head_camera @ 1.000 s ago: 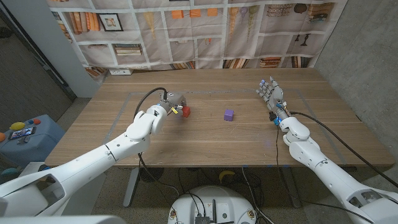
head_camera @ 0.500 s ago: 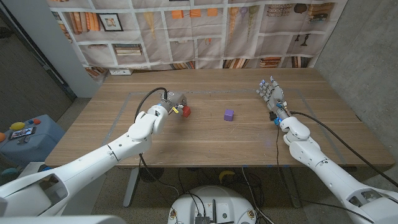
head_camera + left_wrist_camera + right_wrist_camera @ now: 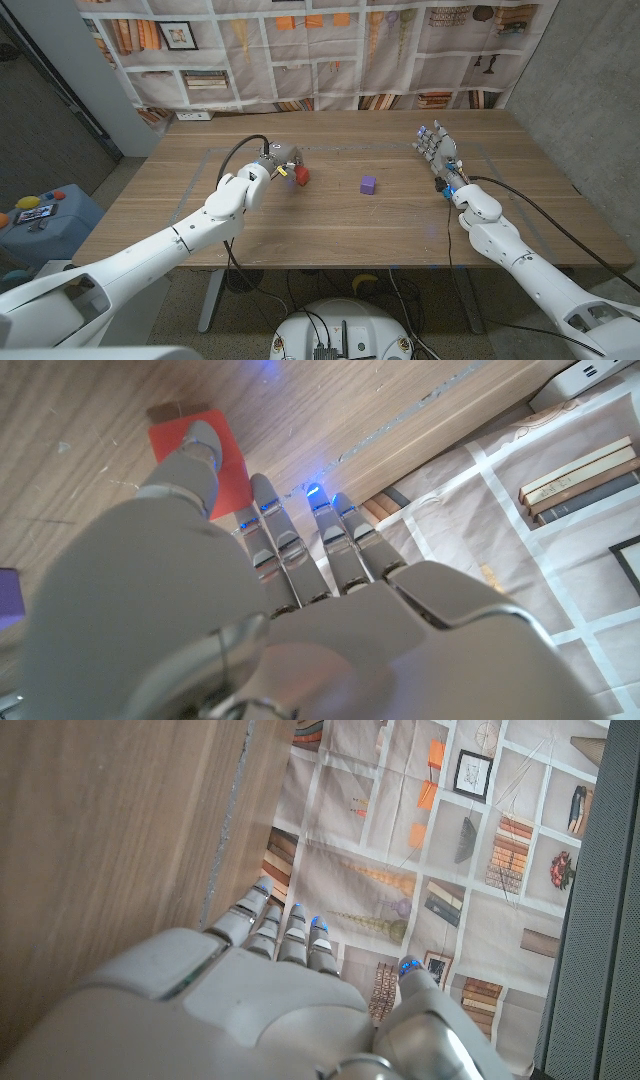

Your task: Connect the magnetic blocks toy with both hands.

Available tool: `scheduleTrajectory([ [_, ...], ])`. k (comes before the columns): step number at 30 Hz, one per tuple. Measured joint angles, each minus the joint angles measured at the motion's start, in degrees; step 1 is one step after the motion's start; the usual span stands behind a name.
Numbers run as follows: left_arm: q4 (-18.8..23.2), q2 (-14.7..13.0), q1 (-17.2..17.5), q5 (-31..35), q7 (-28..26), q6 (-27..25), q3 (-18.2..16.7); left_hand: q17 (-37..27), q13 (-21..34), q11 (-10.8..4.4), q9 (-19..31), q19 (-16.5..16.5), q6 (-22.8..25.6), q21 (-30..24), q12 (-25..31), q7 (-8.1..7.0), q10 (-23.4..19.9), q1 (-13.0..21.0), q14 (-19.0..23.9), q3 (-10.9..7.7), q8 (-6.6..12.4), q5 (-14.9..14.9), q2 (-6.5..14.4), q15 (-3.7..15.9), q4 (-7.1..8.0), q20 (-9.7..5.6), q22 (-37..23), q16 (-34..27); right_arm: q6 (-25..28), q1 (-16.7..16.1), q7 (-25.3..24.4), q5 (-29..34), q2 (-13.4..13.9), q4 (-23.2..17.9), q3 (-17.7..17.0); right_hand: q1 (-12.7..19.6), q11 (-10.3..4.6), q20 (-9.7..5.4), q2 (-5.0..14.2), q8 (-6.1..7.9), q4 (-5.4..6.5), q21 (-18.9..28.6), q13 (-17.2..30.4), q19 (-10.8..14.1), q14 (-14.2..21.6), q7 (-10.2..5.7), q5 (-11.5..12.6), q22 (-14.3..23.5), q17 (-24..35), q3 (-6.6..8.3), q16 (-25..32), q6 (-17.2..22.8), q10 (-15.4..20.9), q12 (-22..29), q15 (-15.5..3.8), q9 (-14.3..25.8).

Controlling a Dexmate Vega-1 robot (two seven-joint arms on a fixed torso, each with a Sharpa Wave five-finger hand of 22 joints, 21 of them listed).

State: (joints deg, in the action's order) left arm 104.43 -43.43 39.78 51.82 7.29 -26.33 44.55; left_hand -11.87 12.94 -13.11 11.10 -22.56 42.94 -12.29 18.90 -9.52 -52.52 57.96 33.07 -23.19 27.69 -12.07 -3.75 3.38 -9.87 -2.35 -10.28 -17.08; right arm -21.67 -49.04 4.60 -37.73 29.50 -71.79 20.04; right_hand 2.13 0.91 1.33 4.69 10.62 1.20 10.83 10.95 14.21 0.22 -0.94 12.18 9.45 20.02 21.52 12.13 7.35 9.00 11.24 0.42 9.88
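A: Red block shifted slightly up and right with the left hand since a second ago; fingers clamped on it, near the wooden surface.
B: Purple block?
A: On the surface at centre, apart from red. Right hand well off to its side, fingers apart, holding nothing.

A wooden table stands before a bookshelf-print backdrop; a blue toy bin sits beside it
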Motion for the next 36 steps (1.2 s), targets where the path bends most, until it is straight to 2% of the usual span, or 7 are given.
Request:
scheduleTrajectory([
  [15,1.14,0.08,-1.18,-2.34,1.52,-0.01,-0.6,-0.29,-0.18,-0.09,0.0,0.14,0.01,0.0,0.0,-0.01,-0.09,0.13,0.0,0.54,0.0,0.12,-0.14,0.0,0.37,-0.13,0.01,0.0,4.37,-0.44,0.0,2.18,4.42,-5.21,0.75,0.02,0.0,0.0,0.0,0.0,-0.27,0.0,0.0,0.0,0.32,-0.04,0.0,0.0,-0.47,0.26,0.0,-0.04,0.0,0.0,0.32,0.0],
  [19,1.31,0.11,-1.27,-2.77,1.83,-0.52,-0.66,-0.29,-0.06,-0.09,0.0,0.33,0.01,0.23,0.0,-0.01,-0.09,0.13,-0.13,0.65,0.0,0.12,-0.14,-0.13,0.34,-0.32,0.01,0.0,4.94,-0.57,-0.21,2.85,6.33,-7.54,1.29,0.77,0.0,0.42,0.3,0.0,-0.69,0.0,0.0,0.42,0.31,-0.85,0.0,0.0,-0.69,0.29,0.0,-0.41,0.0,0.0,0.31,0.0],
  [24,1.8,0.26,-1.58,-3.24,1.97,-1.17,-0.79,-0.29,0.0,-0.09,0.0,0.33,0.09,0.23,0.0,-0.09,-0.09,0.11,-0.22,0.93,0.0,0.13,-0.13,-0.22,0.44,-0.32,0.01,0.0,7.21,-0.74,-1.84,6.08,8.23,-10.16,1.94,1.64,0.0,0.42,0.19,0.0,-1.71,0.0,0.0,0.42,0.85,-1.46,0.0,0.0,-1.12,0.37,0.0,-0.6,0.0,0.0,0.39,0.0],
  [28,2.18,0.52,-1.79,-3.66,1.97,-1.64,-1.01,-0.28,0.1,-0.09,0.0,0.33,0.09,0.23,-0.27,-0.09,-0.09,0.03,-0.22,1.07,-0.01,0.16,-0.06,-0.22,0.43,-0.32,0.01,0.0,10.77,-1.12,-4.73,10.99,10.85,-14.06,2.69,2.28,0.0,0.42,0.6,0.0,-2.24,0.0,0.0,0.42,0.94,-2.23,0.0,0.0,-1.39,0.32,0.0,-0.3,0.0,0.0,0.29,0.0],
  [30,2.18,0.52,-1.79,-3.9,1.98,-1.79,-1.01,-0.28,0.12,-0.09,0.0,0.33,0.09,0.23,-0.27,-0.09,-0.09,-0.05,-0.22,1.14,-0.01,0.16,0.02,-0.22,0.5,-0.32,0.01,0.0,10.77,-1.28,-4.73,10.99,11.74,-15.46,2.9,2.29,0.02,0.42,0.59,0.0,-2.73,0.0,0.0,0.42,1.18,-2.37,0.0,0.0,-1.43,0.45,0.0,-0.31,0.01,0.0,0.53,0.1],
  [31,2.27,0.72,-1.92,-4.05,1.98,-1.9,-1.05,-0.28,0.12,-0.09,0.0,0.47,0.09,0.23,-0.27,-0.09,-0.09,-0.13,-0.22,1.3,-0.02,0.16,0.09,-0.22,0.51,-0.19,0.01,0.0,13.09,-1.41,-6.16,13.52,12.54,-16.69,3.07,2.61,0.21,0.42,0.27,0.0,-2.82,0.0,0.0,0.42,1.25,-2.55,0.0,0.0,-1.46,0.42,0.0,-0.14,0.21,0.0,0.61,0.14],
  [36,2.34,1.05,-2.13,-4.67,1.74,-2.32,-1.06,-0.28,0.13,-0.09,0.0,0.65,0.09,0.23,-0.5,-0.09,-0.09,-0.21,-0.22,1.3,-0.03,0.16,0.16,-0.22,0.51,-0.01,0.01,0.0,16.79,-1.74,-7.83,17.03,15.16,-20.86,3.64,3.34,0.22,0.62,-0.46,0.0,-4.39,0.0,0.0,0.62,1.25,-3.2,0.0,0.0,-1.95,0.89,0.0,0.52,0.21,0.0,0.61,0.13],
])
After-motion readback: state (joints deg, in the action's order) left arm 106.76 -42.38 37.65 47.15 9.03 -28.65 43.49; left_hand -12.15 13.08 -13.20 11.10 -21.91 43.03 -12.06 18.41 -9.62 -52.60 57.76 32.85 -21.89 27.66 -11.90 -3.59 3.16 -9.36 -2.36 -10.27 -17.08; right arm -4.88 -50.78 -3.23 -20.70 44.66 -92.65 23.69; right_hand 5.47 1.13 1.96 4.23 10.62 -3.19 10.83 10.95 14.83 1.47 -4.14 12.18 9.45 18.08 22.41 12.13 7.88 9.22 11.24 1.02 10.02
